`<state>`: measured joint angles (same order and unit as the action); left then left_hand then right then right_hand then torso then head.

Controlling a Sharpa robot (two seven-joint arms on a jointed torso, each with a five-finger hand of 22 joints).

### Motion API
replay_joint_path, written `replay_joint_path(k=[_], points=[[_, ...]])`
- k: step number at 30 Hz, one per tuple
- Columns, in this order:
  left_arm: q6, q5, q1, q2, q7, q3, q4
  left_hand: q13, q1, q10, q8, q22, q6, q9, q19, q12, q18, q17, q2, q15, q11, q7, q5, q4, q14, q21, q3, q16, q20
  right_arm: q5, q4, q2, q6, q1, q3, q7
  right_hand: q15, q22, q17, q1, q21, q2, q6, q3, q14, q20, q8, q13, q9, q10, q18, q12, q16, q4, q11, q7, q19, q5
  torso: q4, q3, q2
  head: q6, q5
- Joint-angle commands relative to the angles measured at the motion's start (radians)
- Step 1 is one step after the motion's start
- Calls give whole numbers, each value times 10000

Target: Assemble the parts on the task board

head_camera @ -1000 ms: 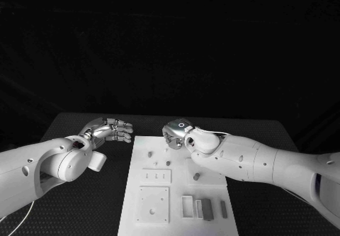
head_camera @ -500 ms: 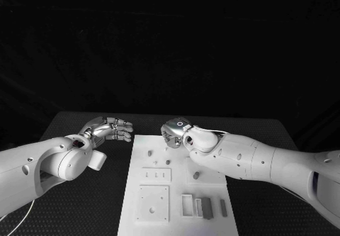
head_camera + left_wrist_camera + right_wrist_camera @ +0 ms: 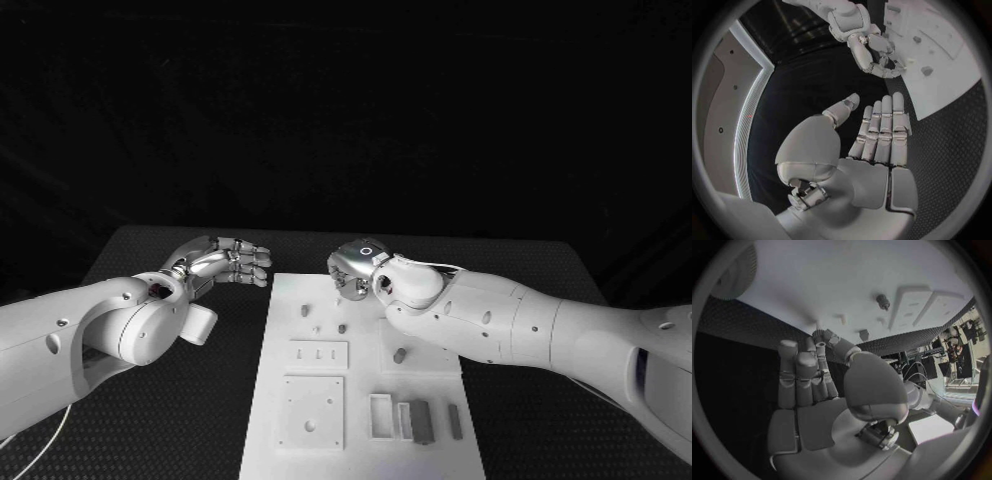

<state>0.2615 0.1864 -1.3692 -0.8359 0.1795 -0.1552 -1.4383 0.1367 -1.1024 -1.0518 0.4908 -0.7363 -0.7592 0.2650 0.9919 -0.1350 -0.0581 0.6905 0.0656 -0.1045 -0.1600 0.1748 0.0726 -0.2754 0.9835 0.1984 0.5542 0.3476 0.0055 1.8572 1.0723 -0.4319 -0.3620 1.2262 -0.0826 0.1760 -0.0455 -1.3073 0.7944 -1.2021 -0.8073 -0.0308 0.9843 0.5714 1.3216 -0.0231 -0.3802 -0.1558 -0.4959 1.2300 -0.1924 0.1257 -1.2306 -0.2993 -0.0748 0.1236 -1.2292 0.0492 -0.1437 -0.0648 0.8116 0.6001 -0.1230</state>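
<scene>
Head view: task board (image 3: 289, 300) lay mid-table, long axis running away from the robot; grey parts (image 3: 415, 422) sat in a cluster at its near right corner, smaller pegs (image 3: 342, 329) further up. Left hand (image 3: 224, 264) hovered off the board's far left corner over bare table, fingers loosely curled and holding nothing, probably parked clear so the right had room. Right hand (image 3: 353, 270) hung over the board's far end, wrist blocking its fingers. Left wrist view: left hand (image 3: 879, 132) flat, fingers straight and side by side, empty; right hand (image 3: 873, 52) beyond it curled above the board edge (image 3: 942, 95), maybe pinching something small, couldn't tell. Right wrist view: right hand (image 3: 807, 375) had fingers curled in, thumb and index finger pinching a small ridged part at the board (image 3: 848, 285), lined up near the small pegs (image 3: 882, 301), likely to set down or fit the part.
</scene>
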Motion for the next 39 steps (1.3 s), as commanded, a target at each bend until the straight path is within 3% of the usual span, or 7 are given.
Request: replay_joint_path(k=[1,12,26,39], points=[[-66,13,-34,1,62,8,-18,-12,95,-25,-56,3,5,11,64,50,-91,11,38,-2,-21,87,-49,-9,53,-52,-21,-42,-7,19,-50,-25,469,-83,-52,-25,-112,-229,-16,-26,-61,23,72,16,-165,-25,-69,-10,-12,788,-694,13,-43,52,198,-29,46,42,2,7,7,9,0],[-72,13,-34,4,66,8,-21,-11,95,-30,-62,2,3,15,66,62,-91,18,39,-2,-21,87,-49,-9,55,-57,-20,-51,-7,37,-23,-51,508,-98,-58,-6,-106,-226,-41,-22,-67,-31,60,8,-178,-17,-49,-18,-18,773,-694,-12,-43,51,191,-25,70,42,14,10,15,9,6],[-72,13,-34,1,61,8,-20,-10,96,-35,-69,0,1,19,68,75,-91,25,41,-2,-22,86,-50,-10,58,-62,-21,-60,-6,15,22,-61,387,-110,-64,27,-31,-195,-182,138,-71,-551,-73,-21,-200,13,118,-62,-23,648,-694,-171,-57,85,113,21,99,40,4,-6,19,22,6],[-71,12,-34,-4,60,8,-20,-9,95,-41,-76,-1,-1,23,70,87,-91,33,44,-2,-22,84,-50,-11,61,-67,-21,-69,-7,17,44,-63,322,-114,-68,97,-3,-183,-254,244,-56,-802,-142,-5,-199,13,195,-95,-38,591,-694,-245,-80,97,84,54,80,40,3,-10,17,23,1]])
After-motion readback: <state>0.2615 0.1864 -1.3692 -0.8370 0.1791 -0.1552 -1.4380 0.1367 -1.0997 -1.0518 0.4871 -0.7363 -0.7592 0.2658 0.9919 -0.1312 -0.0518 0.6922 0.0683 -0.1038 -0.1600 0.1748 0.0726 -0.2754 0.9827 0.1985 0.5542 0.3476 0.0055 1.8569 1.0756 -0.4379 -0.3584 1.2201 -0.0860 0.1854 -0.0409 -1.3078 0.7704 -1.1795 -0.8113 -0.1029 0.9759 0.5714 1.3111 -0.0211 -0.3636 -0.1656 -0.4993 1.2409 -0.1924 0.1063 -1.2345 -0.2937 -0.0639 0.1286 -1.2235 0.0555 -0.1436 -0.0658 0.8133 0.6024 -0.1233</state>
